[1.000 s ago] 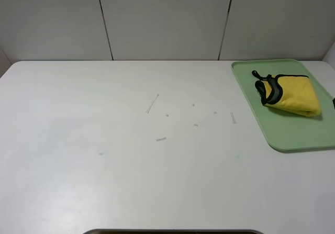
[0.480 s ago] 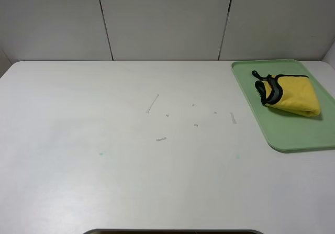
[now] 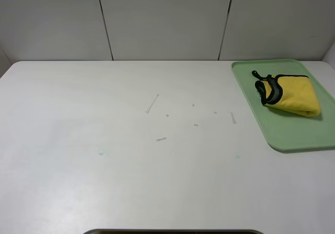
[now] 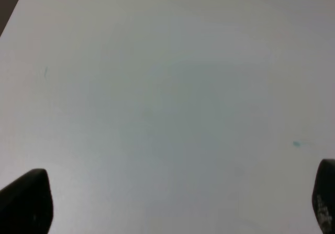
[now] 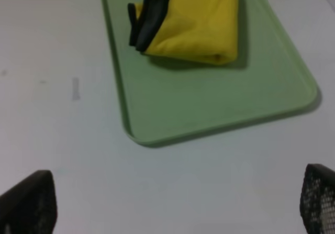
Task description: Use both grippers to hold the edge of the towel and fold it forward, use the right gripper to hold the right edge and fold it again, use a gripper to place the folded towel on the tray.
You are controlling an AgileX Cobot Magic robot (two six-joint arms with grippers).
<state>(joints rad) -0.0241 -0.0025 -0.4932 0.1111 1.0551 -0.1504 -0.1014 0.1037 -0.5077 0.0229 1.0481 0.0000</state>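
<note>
White table (image 3: 131, 181), plush folded towel (image 3: 290, 93), green tray (image 3: 298, 134)

You have a white table (image 3: 104, 192) with a smooth matte top that meets pale wall panels at its far edge. Directly on it, at the far right corner, lies the pale green tray (image 3: 293, 134), its right side running out of the exterior view. Near the middle you can see a loose scatter of small pale scraps (image 3: 152, 103), the longest a thin strip lying at a slant, with shorter bits to its right and nearer you. 2 tiny teal specks (image 3: 101, 153) mark the surface, well apart, 1 left of centre and 1 nearer the tray.
</note>
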